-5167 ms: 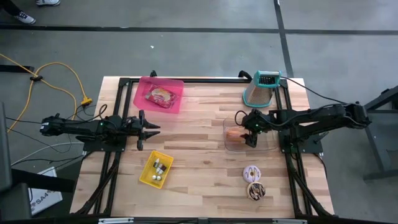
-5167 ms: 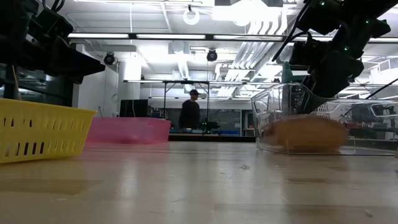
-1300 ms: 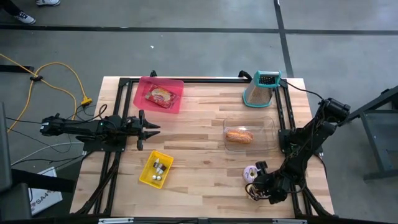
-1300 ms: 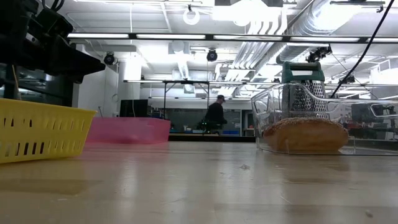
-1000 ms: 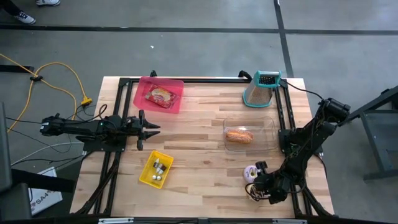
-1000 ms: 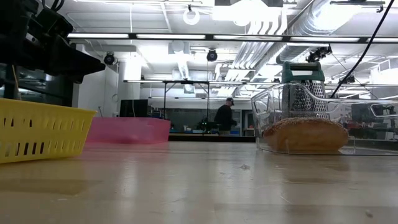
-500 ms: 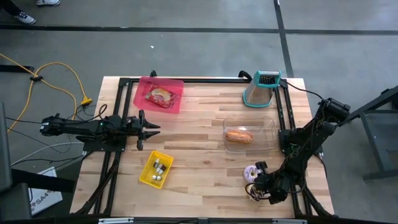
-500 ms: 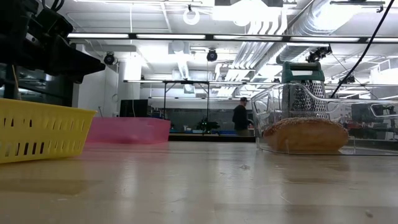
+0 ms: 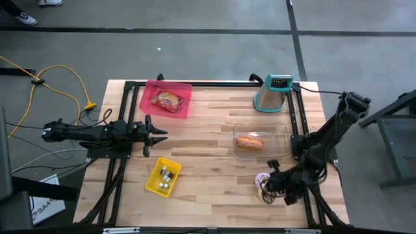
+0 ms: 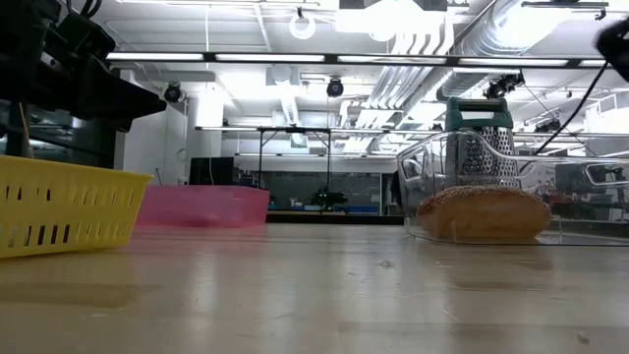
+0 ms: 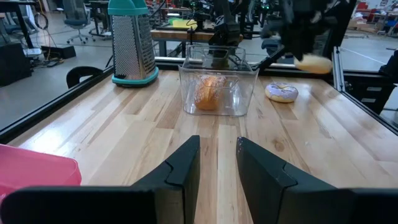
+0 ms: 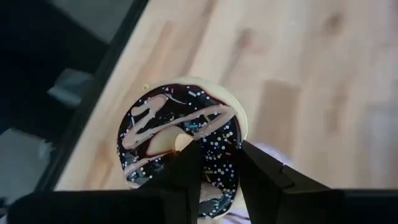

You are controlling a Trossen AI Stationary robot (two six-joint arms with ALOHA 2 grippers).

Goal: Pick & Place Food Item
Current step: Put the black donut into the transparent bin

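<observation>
Right gripper (image 9: pixel 268 189): near the bench's front right corner, fingers clenched on the chocolate doughnut (image 12: pixel 181 144), gripping its rim; the doughnut is tilted up off the wood, iced face toward the wrist camera, lower edge cut off behind the fingers.
Pink doughnut (image 9: pixel 262 179): just beside the gripper, partly covered by it from above; it lies flat on the bench in the left wrist view.
Yellow basket (image 9: pixel 163 177): front left of centre, small items inside too small to name.
Clear tub (image 9: pixel 259 142): right of centre, holding a bread roll (image 9: pixel 249 142) with its long axis running left to right across the bench.
Left gripper (image 9: pixel 158 135): at the left edge, pointing across the bench, fingers a little apart with nothing between them.
Pink tray (image 9: pixel 167 99): back left, a packet inside; print unreadable.
Grater (image 9: pixel 273 92): back right corner, upright, teal-topped.
Writing: a sheet on the floor by the front left corner, cut off, not clearly legible.
</observation>
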